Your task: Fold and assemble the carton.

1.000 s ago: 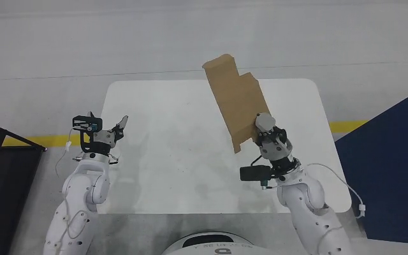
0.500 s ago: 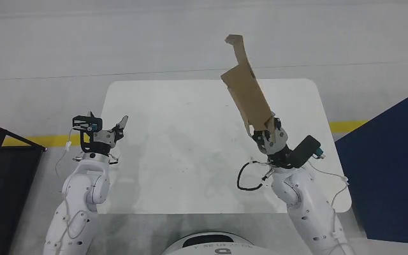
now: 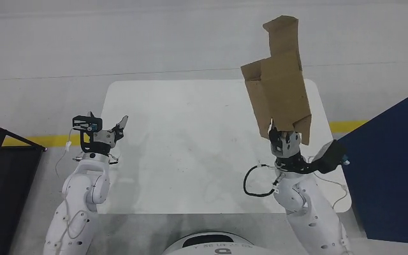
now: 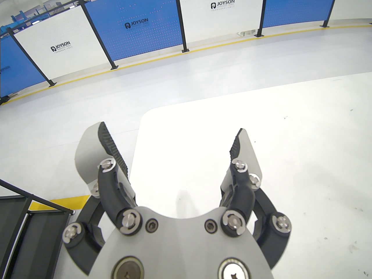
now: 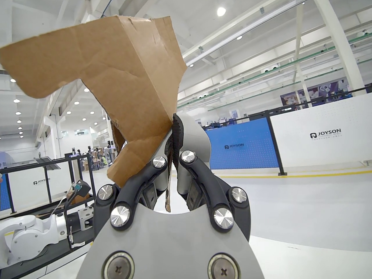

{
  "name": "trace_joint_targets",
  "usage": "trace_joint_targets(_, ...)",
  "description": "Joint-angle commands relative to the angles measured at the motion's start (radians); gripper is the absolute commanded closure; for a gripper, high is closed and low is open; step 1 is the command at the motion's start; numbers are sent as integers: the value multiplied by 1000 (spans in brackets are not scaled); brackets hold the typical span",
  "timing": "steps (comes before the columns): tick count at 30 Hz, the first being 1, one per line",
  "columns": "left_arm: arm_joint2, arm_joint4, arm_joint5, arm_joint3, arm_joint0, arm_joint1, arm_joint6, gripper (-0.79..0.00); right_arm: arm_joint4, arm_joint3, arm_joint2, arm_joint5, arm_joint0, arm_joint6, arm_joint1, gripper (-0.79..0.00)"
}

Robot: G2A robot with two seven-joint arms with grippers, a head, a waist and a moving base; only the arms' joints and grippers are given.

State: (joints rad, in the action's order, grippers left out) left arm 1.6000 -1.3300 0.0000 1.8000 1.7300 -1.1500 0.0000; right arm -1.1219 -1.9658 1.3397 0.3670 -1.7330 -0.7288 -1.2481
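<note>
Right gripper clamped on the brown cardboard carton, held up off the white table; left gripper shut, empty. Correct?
Left gripper is open, not shut: see the left wrist view. Rest holds: right gripper clamps the brown cardboard carton up off the white table.

One logo with a short word is printed on white panels (image 4: 60, 46) and blue panels (image 4: 136, 23).

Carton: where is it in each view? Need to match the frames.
Top view: carton held up over the far right of the table, lower edge clamped in the right gripper.
Right wrist view: carton rises from the gripper against the ceiling.
Left wrist view: open left gripper over the table corner.
Shared landmark: yellow floor line.
</note>
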Motion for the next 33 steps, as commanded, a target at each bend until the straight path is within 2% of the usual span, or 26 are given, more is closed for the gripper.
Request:
trace_joint_targets(1, 0, 0, 0, 0, 0, 0, 0, -785, -107, -1, 26, -75, 6, -12, 1, 0)
trace_joint_targets(5, 0, 0, 0, 0, 0, 0, 0, -785, -479, 0, 66, -302, -3, -74, 7, 0)
trace_joint_targets(8, 0, 0, 0, 0, 0, 0, 0, -785, -710, -3, 93, -501, -23, -49, 8, 0)
trace_joint_targets(13, 0, 0, 0, 0, 0, 0, 0, -785, -1033, -26, 118, -769, -66, -16, 8, 0)
trace_joint_targets(15, 0, 0, 0, 0, 0, 0, 0, -785, -1225, -41, 140, -900, -86, 27, 7, 0)
trace_joint_targets(17, 0, 0, 0, 0, 0, 0, 0, -785, -1471, -53, 169, -1053, -105, 110, 2, 0)
trace_joint_targets(19, 0, 0, 0, 0, 0, 0, 0, -785, -1705, -56, 187, -1157, -119, 210, -7, 0)
trace_joint_targets(21, 0, 0, 0, 0, 0, 0, 0, -785, -1917, -59, 195, -1202, -126, 330, -20, 0)
trace_joint_targets(22, 0, 0, 0, 0, 0, 0, 0, -785, -1950, -59, 201, -1211, -127, 364, -25, 0)
trace_joint_targets(27, 0, 0, 0, 0, 0, 0, 0, -785, -1950, -46, 320, -1284, -121, 280, -45, 0)
trace_joint_targets(29, 0, 0, 0, 0, 0, 0, 0, -785, -1950, -42, 335, -1294, -125, 261, -62, 0)
trace_joint_targets(30, 0, 0, 0, 0, 0, 0, 0, -785, -1950, -40, 333, -1290, -127, 267, -72, 0)
trace_joint_targets(33, 0, 0, 0, 0, 0, 0, 0, -785, -1950, -37, 224, -1193, -135, 361, -96, 0)
